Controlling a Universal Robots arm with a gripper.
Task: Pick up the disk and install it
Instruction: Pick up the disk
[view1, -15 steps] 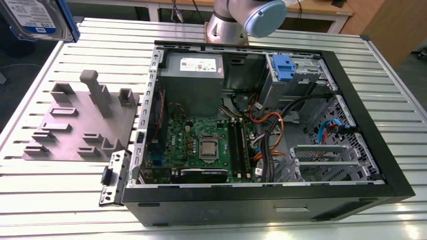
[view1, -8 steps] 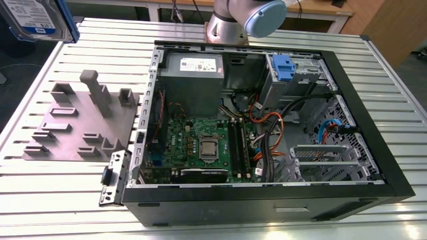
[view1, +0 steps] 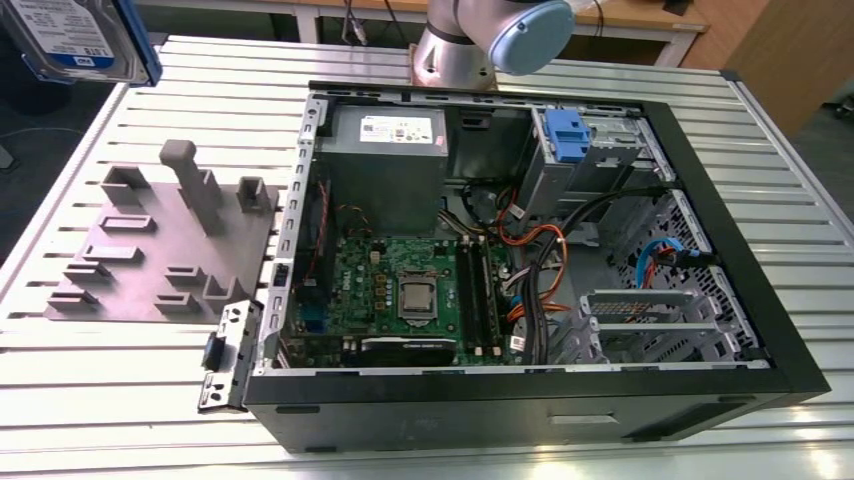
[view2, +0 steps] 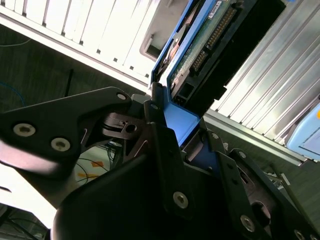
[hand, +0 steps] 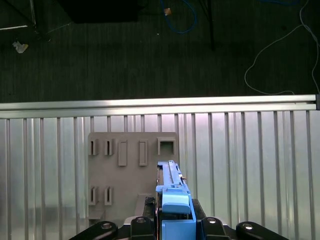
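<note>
The worktop (view1: 787, 180) is a bed of pale metal slats, and past its edge in the first wrist view lies a dark floor (hand: 125, 60) with loose cables (hand: 280, 50) trailing over it. On the slats sits a grey plate (view1: 147, 250) with raised blocks and slots, and just beside it an open computer case (view1: 534, 410), its boards and wiring showing. I have the disk (view1: 74, 40) up in the air, off the worktop, on the side of the plate away from the case. In the first wrist view it hangs edge-on above the plate without touching it. My fingers (view2: 162, 135) are closed on it, one black bar on each side of the blue frame at the near end. The drive body, with its green board face, juts out beyond them in the second wrist view. Nothing else touches the disk.
</note>
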